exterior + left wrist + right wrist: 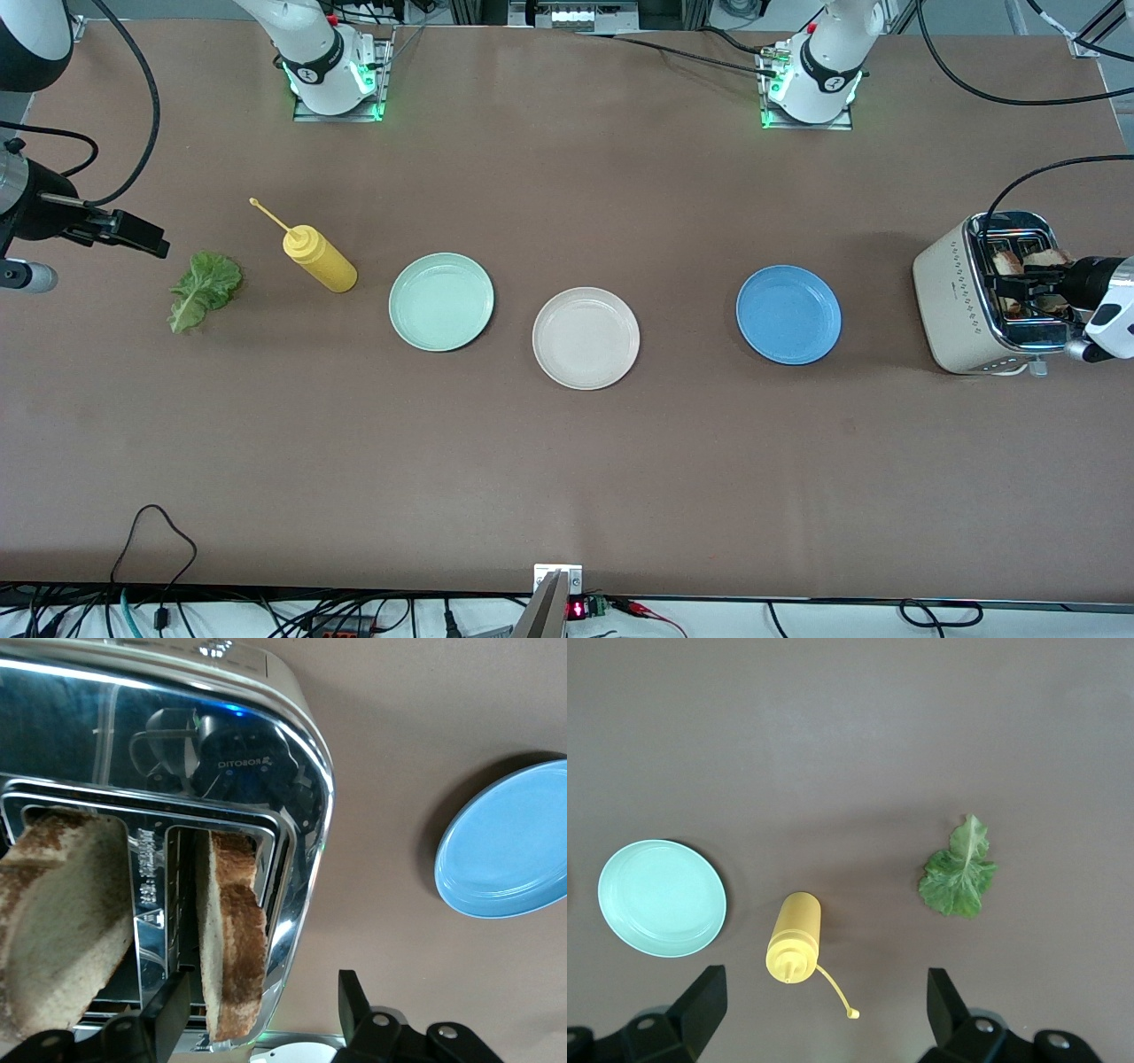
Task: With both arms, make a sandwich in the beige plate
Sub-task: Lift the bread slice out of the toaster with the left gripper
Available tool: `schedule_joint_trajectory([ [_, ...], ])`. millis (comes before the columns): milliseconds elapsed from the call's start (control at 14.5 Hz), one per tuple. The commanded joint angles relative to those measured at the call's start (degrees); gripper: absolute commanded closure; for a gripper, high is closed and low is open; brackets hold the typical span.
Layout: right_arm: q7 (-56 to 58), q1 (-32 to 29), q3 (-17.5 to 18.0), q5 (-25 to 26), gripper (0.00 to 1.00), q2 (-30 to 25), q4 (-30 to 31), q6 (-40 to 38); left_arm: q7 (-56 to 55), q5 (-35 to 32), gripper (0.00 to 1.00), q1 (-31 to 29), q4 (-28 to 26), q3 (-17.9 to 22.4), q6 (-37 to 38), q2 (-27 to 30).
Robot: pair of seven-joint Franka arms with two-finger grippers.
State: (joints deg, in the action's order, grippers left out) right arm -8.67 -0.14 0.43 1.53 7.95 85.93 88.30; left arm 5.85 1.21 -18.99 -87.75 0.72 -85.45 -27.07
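Two browned bread slices stand in the slots of a cream and chrome toaster (957,292) at the left arm's end of the table. My left gripper (1019,279) hangs over the toaster, open. In the left wrist view its fingers (168,1019) straddle one slice (232,930) with a gap on one side. The other slice (62,921) stands in the neighbouring slot. The beige plate (585,338) lies bare at mid-table. A green lettuce leaf (204,288) lies toward the right arm's end. My right gripper (146,237) hovers open above the table beside the leaf, holding nothing.
A mint-green plate (441,301) and a blue plate (788,315) flank the beige one. A yellow squeeze bottle (319,259) stands upright between the lettuce and the mint plate, its cap (852,1013) dangling on a strap.
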Motion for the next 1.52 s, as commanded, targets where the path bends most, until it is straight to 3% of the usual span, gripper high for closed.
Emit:
schedule_joint_trajectory([
  [0, -0.56, 0.05, -0.43, -0.91, 0.00, -0.39, 0.29, 0.12, -0.04, -0.77, 0.35, -0.08, 0.12, -0.19, 0.29, -0.44],
  [277, -0.56, 0.31, -0.43, -0.91, 0.00, -0.39, 0.29, 0.21, -0.83, -0.86, 0.51, -0.17, 0.21, -0.19, 0.20, -0.52],
  [415, -0.56, 0.22, -0.43, -0.91, 0.00, -0.39, 0.29, 0.21, -0.66, -0.86, 0.76, -0.25, 0.21, -0.19, 0.46, -0.44],
  [553, -0.56, 0.22, -0.43, -0.91, 0.00, -0.39, 0.29, -0.05, 0.13, -0.86, 0.92, -0.60, 0.56, -0.19, 0.81, -0.26],
  [968, -0.56, 0.05, -0.43, -0.91, 0.00, -0.39, 0.29, 0.11, 1.27, -0.94, 1.00, -1.13, 2.22, -0.10, 3.26, 0.44],
  [1452, -0.56, 0.05, -0.43, -0.91, 0.00, -0.39, 0.29, -0.06, 5.49, -0.77, 1.00, -0.52, 18.47, -1.16, 22.84, 1.06],
])
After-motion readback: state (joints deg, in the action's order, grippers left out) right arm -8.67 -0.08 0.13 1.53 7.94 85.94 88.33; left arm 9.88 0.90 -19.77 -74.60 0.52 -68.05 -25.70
